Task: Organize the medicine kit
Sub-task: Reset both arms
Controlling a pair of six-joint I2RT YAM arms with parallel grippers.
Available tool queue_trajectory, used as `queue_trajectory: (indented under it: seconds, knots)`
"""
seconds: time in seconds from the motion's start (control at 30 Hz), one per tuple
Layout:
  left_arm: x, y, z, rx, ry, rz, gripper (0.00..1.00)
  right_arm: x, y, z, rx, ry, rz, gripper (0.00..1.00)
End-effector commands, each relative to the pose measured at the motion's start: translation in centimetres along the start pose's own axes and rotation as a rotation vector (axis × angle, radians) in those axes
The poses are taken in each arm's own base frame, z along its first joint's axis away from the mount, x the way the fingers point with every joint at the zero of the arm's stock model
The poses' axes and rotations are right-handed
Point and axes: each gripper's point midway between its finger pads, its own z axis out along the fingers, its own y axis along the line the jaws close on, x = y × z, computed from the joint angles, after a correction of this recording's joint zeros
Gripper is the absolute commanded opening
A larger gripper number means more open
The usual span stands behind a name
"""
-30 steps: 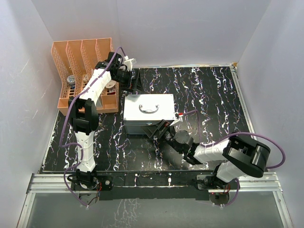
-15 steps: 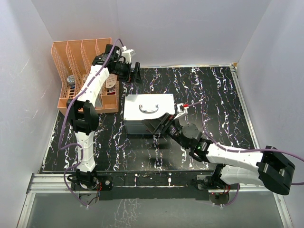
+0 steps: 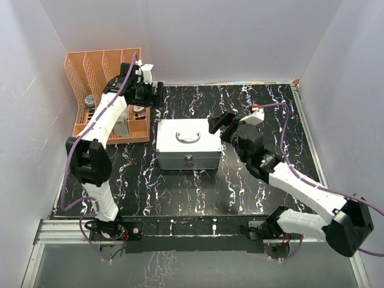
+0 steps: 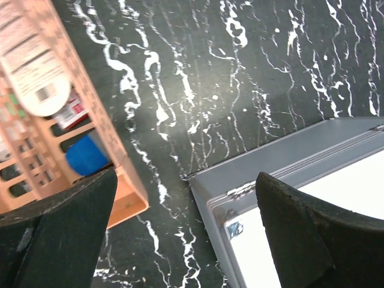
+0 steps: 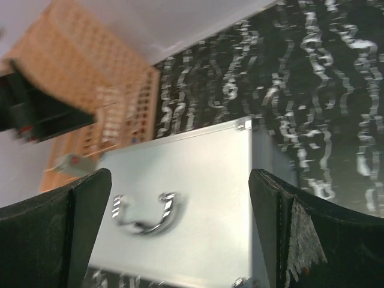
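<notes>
The silver-grey rectangular metal case (image 3: pixel 187 144) has a small red mark (image 3: pixel 189 160) on its front. Under the case the tabletop (image 3: pixel 264 114) is black with white marble-like streaks; left of the case, the lattice-sided plastic rack (image 3: pixel 101 67) is orange.

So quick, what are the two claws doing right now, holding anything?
Left gripper: open, empty, above the table between the orange rack and the medicine kit.
Right gripper: open, empty, facing the medicine kit.

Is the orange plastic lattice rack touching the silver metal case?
Apart: left wrist view shows black tabletop between the orange rack and the silver case.
</notes>
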Motion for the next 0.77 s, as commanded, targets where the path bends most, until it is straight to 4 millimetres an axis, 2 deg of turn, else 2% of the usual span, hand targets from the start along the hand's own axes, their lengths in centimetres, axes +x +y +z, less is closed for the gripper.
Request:
queue_trajectory:
  seconds: [0.0,0.17,0.33,0.53,0.73]
  knots:
    - [-2.1,1.0,-4.6,-0.102,-0.177,0.024,0.99,-0.5,-3.8,2.5,0.142,0.033,-0.141,0.98]
    - [-0.2,3.0,-5.9,-0.235,-0.230,-0.028,0.99,-1.4,-7.4,5.0,0.214,0.022,-0.189,0.98]
    - [1.8,4.3,-6.4,-0.310,-0.254,-0.020,0.99,-2.5,-10.0,6.5,0.252,0.024,-0.214,0.98]
    - [2.9,5.0,-6.2,-0.338,-0.266,0.023,0.99,-2.7,-11.8,7.3,0.275,0.049,-0.213,0.98]
    - [3.1,5.4,-6.1,-0.360,-0.270,0.029,0.99,-2.0,-12.0,7.9,0.266,0.082,-0.190,0.98]
